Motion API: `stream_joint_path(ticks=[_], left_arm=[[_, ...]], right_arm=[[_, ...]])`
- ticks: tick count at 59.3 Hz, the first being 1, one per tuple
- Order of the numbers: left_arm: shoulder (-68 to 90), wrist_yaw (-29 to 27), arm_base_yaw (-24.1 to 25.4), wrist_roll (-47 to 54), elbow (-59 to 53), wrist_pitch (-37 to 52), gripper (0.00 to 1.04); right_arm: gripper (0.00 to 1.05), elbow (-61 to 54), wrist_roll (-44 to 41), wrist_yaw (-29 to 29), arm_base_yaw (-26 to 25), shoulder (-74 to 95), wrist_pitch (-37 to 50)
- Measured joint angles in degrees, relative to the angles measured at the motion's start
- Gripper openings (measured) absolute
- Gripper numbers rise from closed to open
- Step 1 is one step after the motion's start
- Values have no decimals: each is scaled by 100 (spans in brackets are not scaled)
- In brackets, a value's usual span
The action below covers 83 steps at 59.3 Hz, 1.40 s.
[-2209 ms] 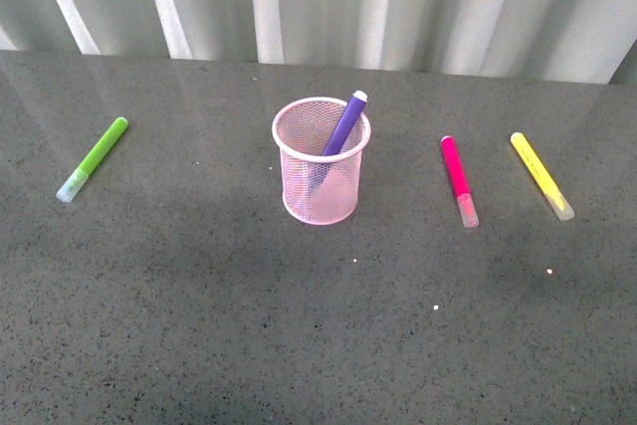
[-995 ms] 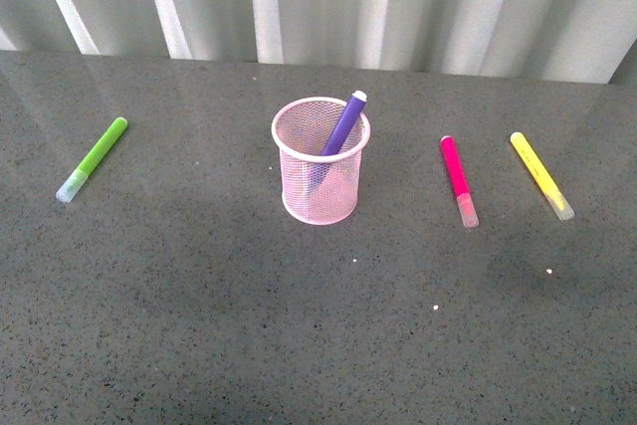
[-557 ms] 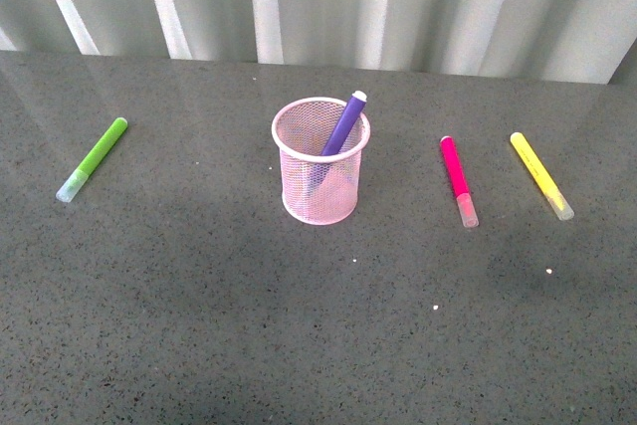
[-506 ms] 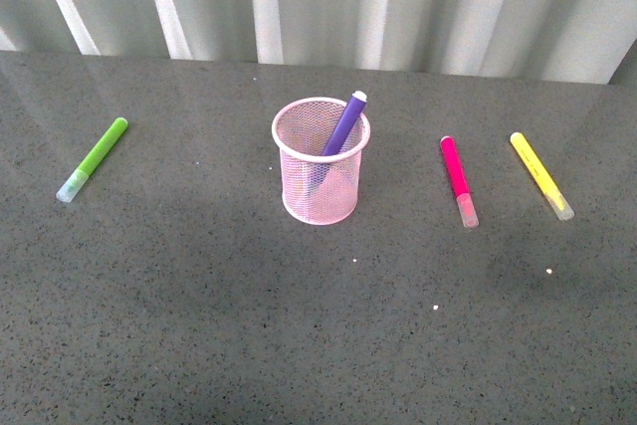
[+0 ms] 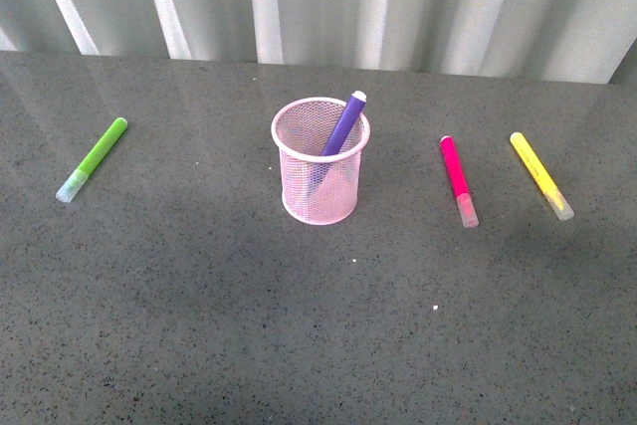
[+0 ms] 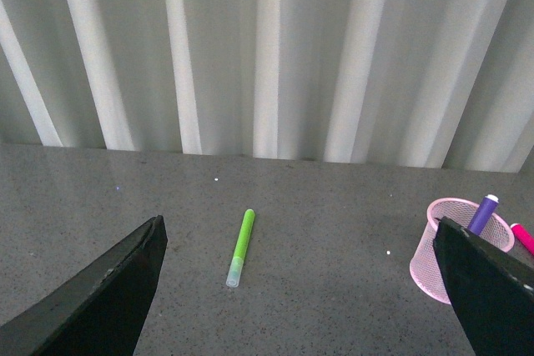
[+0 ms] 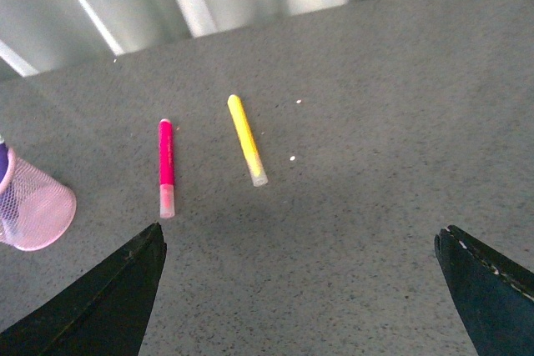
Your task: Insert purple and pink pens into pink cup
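Observation:
The pink cup (image 5: 320, 161) stands upright mid-table, and the purple pen (image 5: 344, 123) leans inside it with its end above the rim. The pink pen (image 5: 458, 179) lies flat to the cup's right, clear cap toward me. No arm shows in the front view. My left gripper (image 6: 300, 289) is open and empty, held well above the table, with the pink cup (image 6: 446, 256) and purple pen (image 6: 481, 213) beside one finger. My right gripper (image 7: 300, 289) is open and empty too, with the pink pen (image 7: 166, 166) lying ahead of it and part of the cup (image 7: 33, 210) at the frame's edge.
A lime-green marker (image 5: 93, 158) lies at the far left of the grey speckled table (image 5: 299, 325). A yellow marker (image 5: 540, 174) lies right of the pink pen. A corrugated pale wall (image 5: 318, 2) runs along the table's back edge.

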Motion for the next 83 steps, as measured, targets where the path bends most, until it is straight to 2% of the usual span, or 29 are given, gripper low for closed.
stream_joint_path(ticks=[11,32,57,83], left_arm=[[0,-2,0,0,0,0,98],[0,-2,0,0,0,0,98],[0,-2,0,0,0,0,98],[0,-2,0,2,0,0,98]], right_arm=[[98,841,81,-164,186,1615,391],[98,2380,111,168,402,4057,660],[98,3381,286,133,846,5746,695],[98,4435,-7,50,1145,6999,240]])
